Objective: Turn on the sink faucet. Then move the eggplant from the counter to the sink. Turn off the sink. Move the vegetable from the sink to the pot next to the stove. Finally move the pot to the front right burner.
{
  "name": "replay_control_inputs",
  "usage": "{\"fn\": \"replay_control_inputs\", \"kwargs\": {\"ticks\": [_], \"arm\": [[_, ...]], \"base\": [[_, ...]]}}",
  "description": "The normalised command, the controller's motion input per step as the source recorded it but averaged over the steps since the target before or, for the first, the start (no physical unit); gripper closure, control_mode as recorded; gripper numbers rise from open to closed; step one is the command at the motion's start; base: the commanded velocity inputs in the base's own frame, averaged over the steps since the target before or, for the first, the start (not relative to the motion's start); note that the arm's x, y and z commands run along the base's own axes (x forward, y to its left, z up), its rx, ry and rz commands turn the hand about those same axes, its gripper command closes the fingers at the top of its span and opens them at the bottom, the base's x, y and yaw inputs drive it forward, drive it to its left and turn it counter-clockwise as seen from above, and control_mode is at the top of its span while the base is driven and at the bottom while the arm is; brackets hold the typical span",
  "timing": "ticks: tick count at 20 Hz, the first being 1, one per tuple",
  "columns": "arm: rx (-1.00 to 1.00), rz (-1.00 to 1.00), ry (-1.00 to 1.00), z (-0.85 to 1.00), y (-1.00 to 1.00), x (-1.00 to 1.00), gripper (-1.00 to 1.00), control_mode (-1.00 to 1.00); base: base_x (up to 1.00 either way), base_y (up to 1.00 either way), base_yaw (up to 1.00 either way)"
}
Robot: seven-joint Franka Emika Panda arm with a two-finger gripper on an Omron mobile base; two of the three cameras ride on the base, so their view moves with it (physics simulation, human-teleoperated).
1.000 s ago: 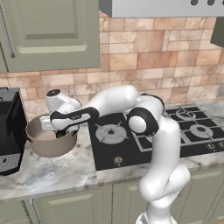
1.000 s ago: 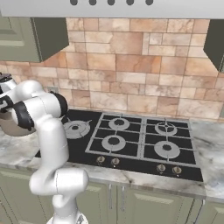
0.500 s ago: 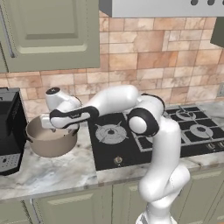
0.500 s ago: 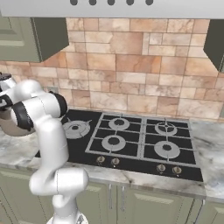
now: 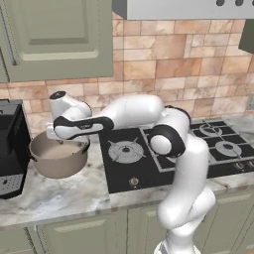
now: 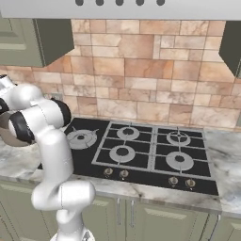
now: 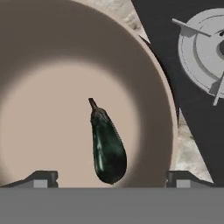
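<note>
Hand view gives you the clearest look: the eggplant [image 7: 107, 146] lies on the floor of the pot [image 7: 52, 52], stem end pointing toward the top of the picture, and nothing is touching it. Your gripper [image 7: 111, 178] has its two fingertips [image 7: 41, 179] spread wide, one at each side of the lower edge, with the eggplant between them but free of both, so the hand holds nothing. To the right of the pot's rim you can see a strip of the counter [image 7: 188, 148] and then the stove [image 7: 197, 109], with one grey burner [image 7: 205, 54] near the upper right corner. From the left base view, the pot [image 5: 58, 161] stands on the counter [image 5: 64, 193] just beside the left edge of the stove [image 5: 149, 158], with the black coffee machine [image 5: 12, 149] on its other side. The hand [image 5: 64, 126] hangs right above the pot's opening, the arm reaching leftward to it across the cooktop. From the right base view, the stove [image 6: 141, 150] lies to the right of the arm, and a sliver of the pot [image 6: 7, 136] peeks out at the far left edge, behind the arm.
</note>
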Motion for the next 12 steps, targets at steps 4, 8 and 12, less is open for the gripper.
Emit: {"fn": "replay_control_inputs", "kwargs": {"ticks": [4, 8, 12], "arm": [[0.03, -0.13, -0.09, 0.0, -0.24, -0.59, -1.0, -1.0], [0.04, -0.12, -0.06, 0.0, -0.37, -0.5, -1.0, -1.0], [0.03, -0.11, 0.0, -0.04, -0.39, -0.09, -1.0, -1.0]], "base": [[0.0, 0.0, 0.0], [0.0, 0.0, 0.0], [0.0, 0.0, 0.0]]}}
